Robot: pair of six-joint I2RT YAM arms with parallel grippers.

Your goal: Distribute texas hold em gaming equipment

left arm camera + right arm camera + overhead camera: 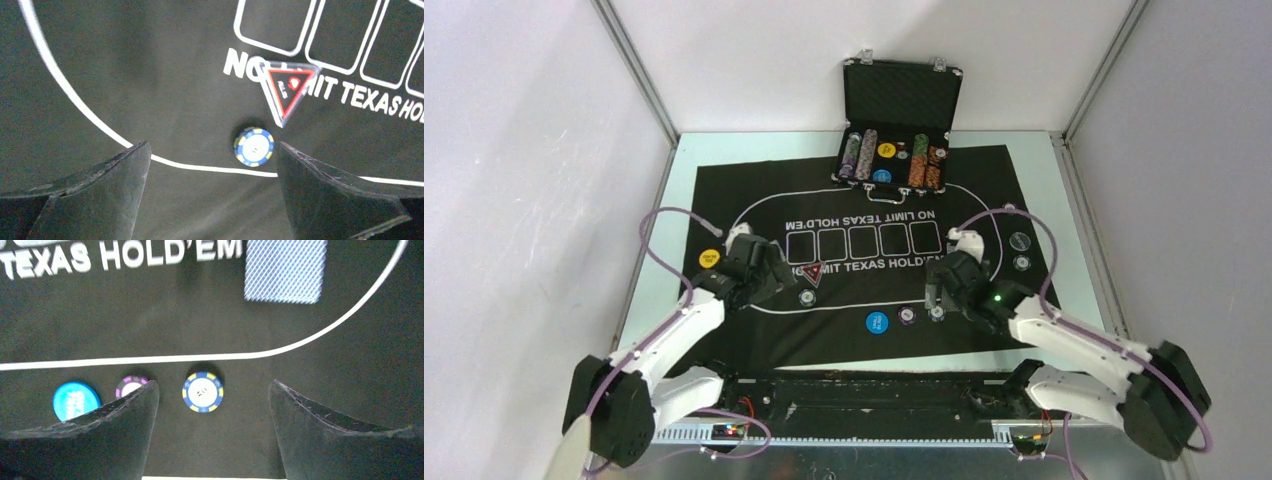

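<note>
Two black two-finger grippers are poised over the black felt mat with white lettering (724,200), both spread wide with nothing between their fingers. The left gripper (212,192) hangs above the mat's left side. In its wrist view a round blue-and-yellow striped chip (254,146) lies flat on the felt ahead of the gap, just inside the white curved line and apart from both fingers. Just beyond that chip sits a clear triangular marker with a red triangle (289,90), overlapping the printed lettering. A yellow round button (709,258) lies left of this arm, near the mat's edge.

The right gripper (214,432) is likewise wide open and empty. A second blue-and-yellow striped chip (202,391) lies flat in front of its gap, just outside the white line. To that chip's left is a purple-and-white chip (131,386), partly hidden by a finger, then a flat bright blue round button (76,400) with white print. Farther off, inside the line, a blue-backed playing card (285,270) lies face down; whether it is one card or a small stack I cannot tell. A dark grey round button (1020,241) and a chip with a white centre lie near the mat's right end.

At the far edge stands the black hard case with metal edges (902,95), lid raised, holding rows of chips (864,155).
</note>
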